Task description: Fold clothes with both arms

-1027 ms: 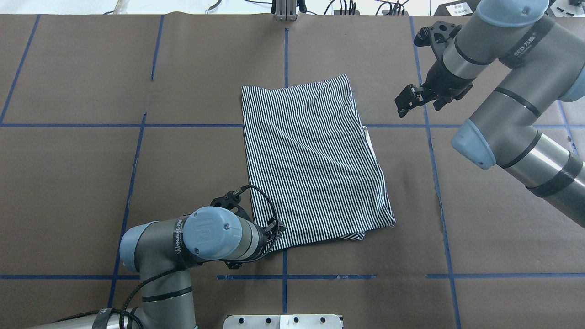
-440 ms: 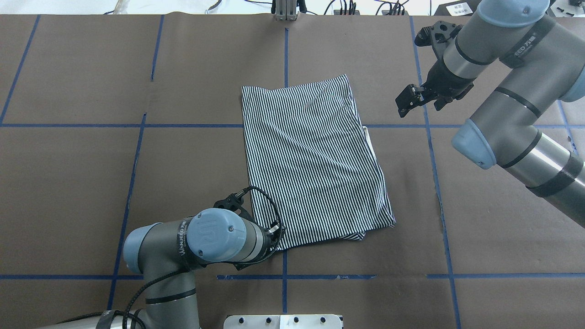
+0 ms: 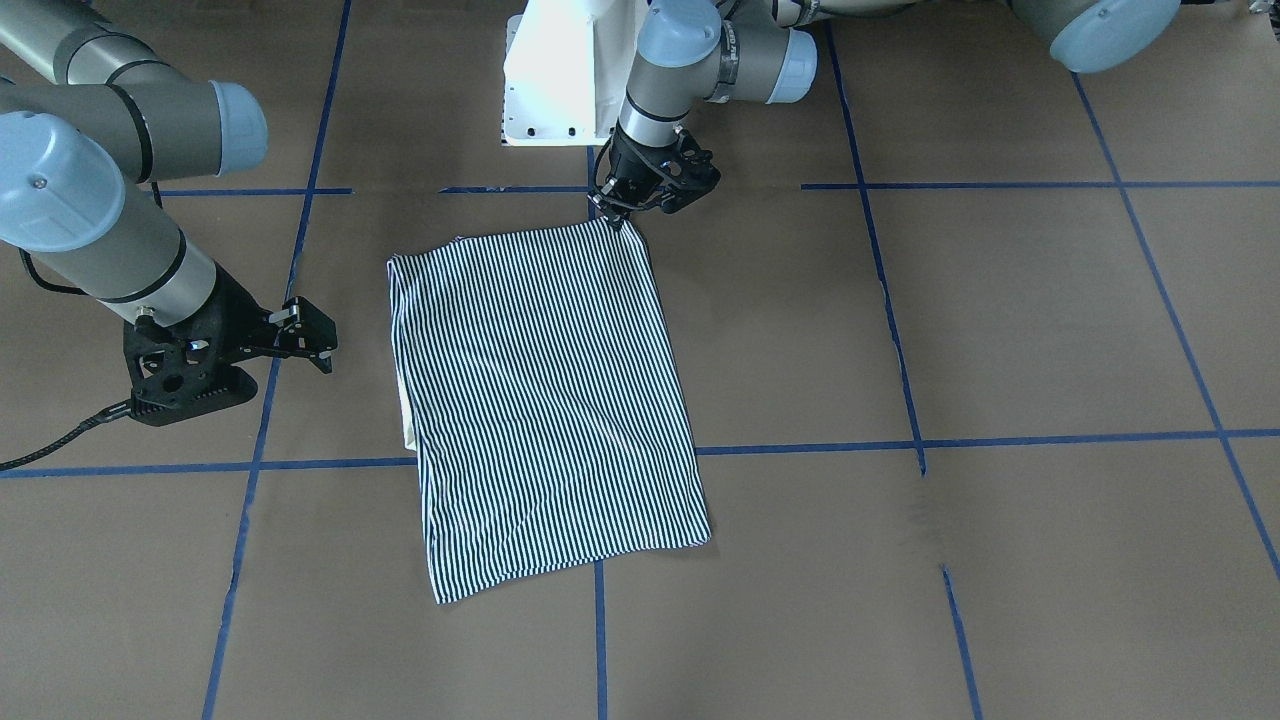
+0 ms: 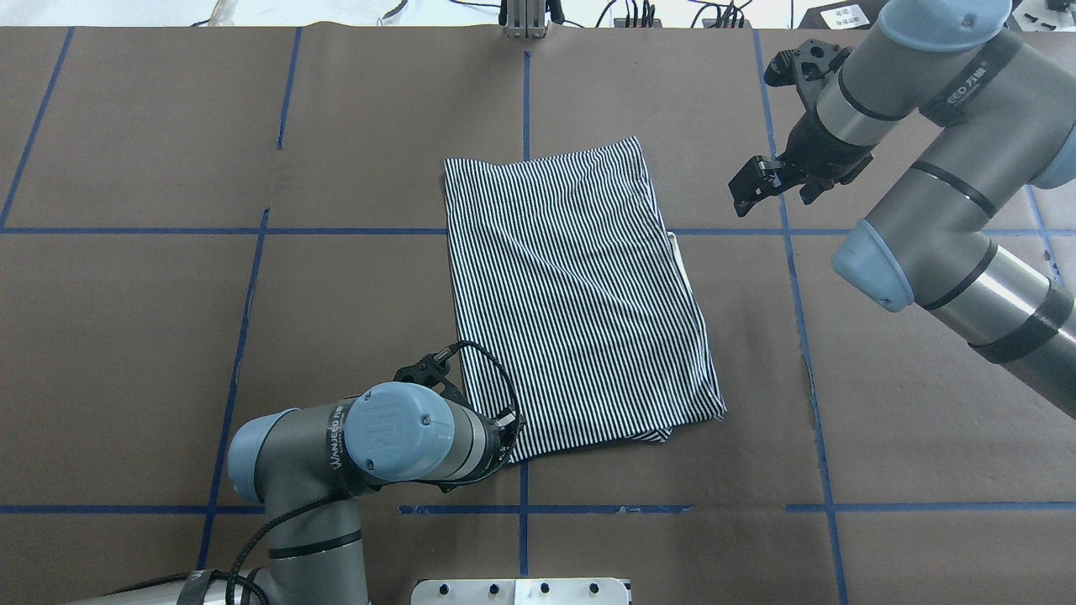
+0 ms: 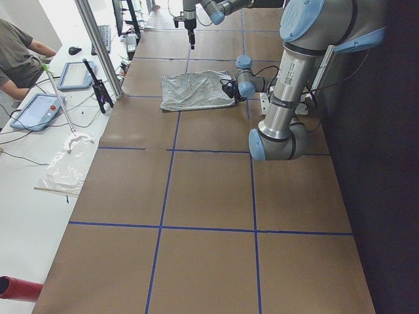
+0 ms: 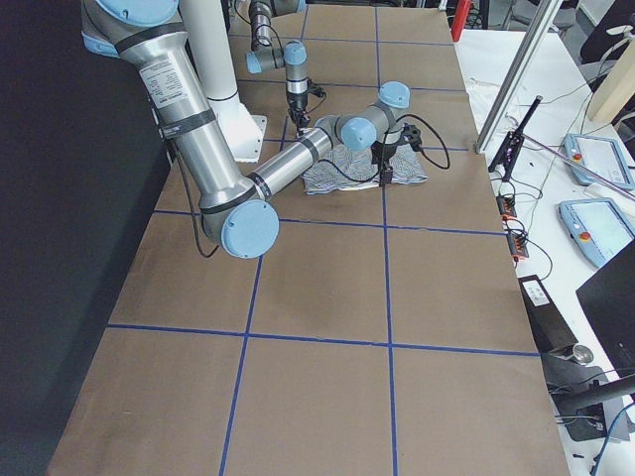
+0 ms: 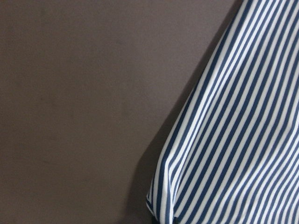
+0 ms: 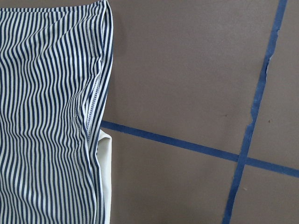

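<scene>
The striped polo shirt (image 4: 572, 294) lies folded into a tall rectangle at the middle of the brown table; it also shows in the front view (image 3: 540, 400). A sliver of cream collar (image 8: 106, 177) peeks out at its right edge. My left gripper (image 4: 507, 424) is at the shirt's near-left corner, fingers together on it (image 3: 615, 213). In the left wrist view the striped cloth (image 7: 243, 140) rises off the table with a shadow under it. My right gripper (image 4: 751, 189) hangs open and empty above the table, right of the shirt's far-right corner (image 3: 312, 335).
Blue tape lines (image 4: 790, 252) grid the table. The white pedestal (image 3: 560, 80) stands at the near edge by the left arm. A metal post (image 4: 525, 21) stands at the far edge. A side desk with tablets (image 5: 39, 111) and a person (image 5: 19, 52) lie beyond.
My left arm's elbow has shifted slightly to the right and toward the near edge, gripper still at the corner. My right gripper has not moved. The shirt has not moved.
</scene>
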`<state>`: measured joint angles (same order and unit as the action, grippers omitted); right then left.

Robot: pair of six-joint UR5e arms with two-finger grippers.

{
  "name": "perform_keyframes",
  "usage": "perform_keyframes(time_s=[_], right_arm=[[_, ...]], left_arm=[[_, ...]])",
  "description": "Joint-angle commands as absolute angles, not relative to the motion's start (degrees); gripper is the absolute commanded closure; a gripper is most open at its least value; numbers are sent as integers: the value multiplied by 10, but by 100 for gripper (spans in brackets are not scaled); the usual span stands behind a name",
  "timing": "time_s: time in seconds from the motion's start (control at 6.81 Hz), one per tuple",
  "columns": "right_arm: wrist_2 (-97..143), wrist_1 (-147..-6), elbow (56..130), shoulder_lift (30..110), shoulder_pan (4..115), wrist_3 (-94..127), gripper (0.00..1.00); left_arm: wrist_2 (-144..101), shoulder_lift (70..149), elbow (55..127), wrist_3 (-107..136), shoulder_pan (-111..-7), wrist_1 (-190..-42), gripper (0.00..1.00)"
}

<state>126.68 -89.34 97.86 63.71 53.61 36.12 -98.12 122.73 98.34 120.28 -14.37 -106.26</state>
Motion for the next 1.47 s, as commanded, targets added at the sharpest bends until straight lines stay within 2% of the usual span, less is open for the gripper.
perform_keyframes(time_s=[0.0, 0.44, 0.88, 1.32], right_arm=[[1271, -889, 985, 639, 533, 451, 0], [1260, -887, 1045, 635, 452, 716, 0], [1155, -888, 1106, 640, 333, 979, 0], [1012, -889, 1108, 638, 220, 1154, 0]], left_arm=[[-977, 1209, 998, 1146, -149, -1063, 100], [-980, 1158, 1059, 1106, -150, -1063, 100], [-981, 1152, 1063, 1103, -149, -1063, 100], [-981, 1153, 1063, 1103, -147, -1063, 100]])
